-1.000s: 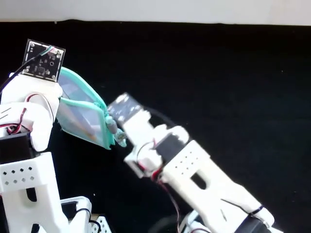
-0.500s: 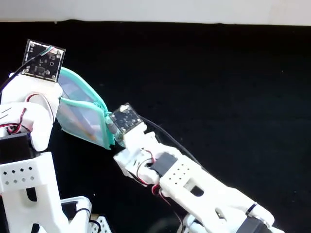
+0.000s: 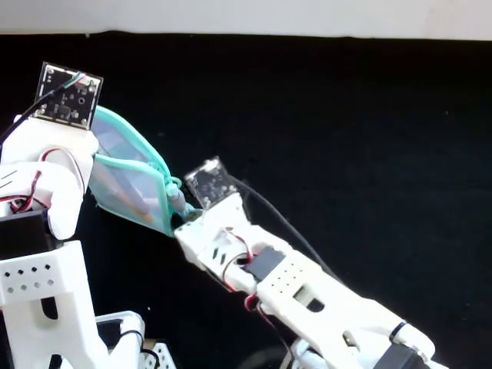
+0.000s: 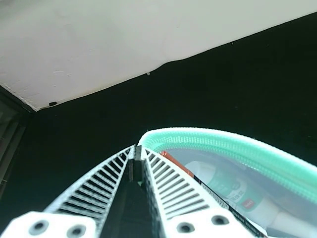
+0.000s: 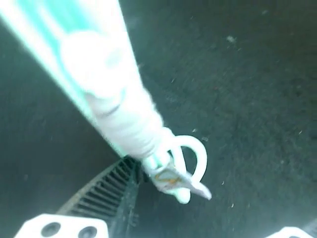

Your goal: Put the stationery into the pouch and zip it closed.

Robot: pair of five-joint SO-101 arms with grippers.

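The black counter (image 3: 369, 115) is taking up most of the high view, with a pale wall strip (image 3: 246, 15) running along its far edge. Two white arms are coming in from the near side: the left arm (image 3: 38, 292) is standing tall on the left, and the right arm (image 3: 307, 292) is stretching diagonally toward it.

Between them the clear plastic pouch with mint-green zipper trim (image 3: 127, 181) is hanging tilted. Its long axis is running from up by the left arm's camera board down toward the right arm, and the zipper edge is facing up and away from the arms. Can't tell if its low corner is touching the counter.

The left claw (image 4: 137, 151) is pinching together right on the pouch's upper end. The right claw (image 3: 181, 218) is sitting at the pouch's lower end with its fingers apart, and the white looped zipper pull (image 5: 173, 173) is dangling just beside the ribbed one.

Inside the pouch, a white tube with a green label (image 4: 225, 186) and a thin orange pen (image 4: 176, 163) are lying lengthwise along it.
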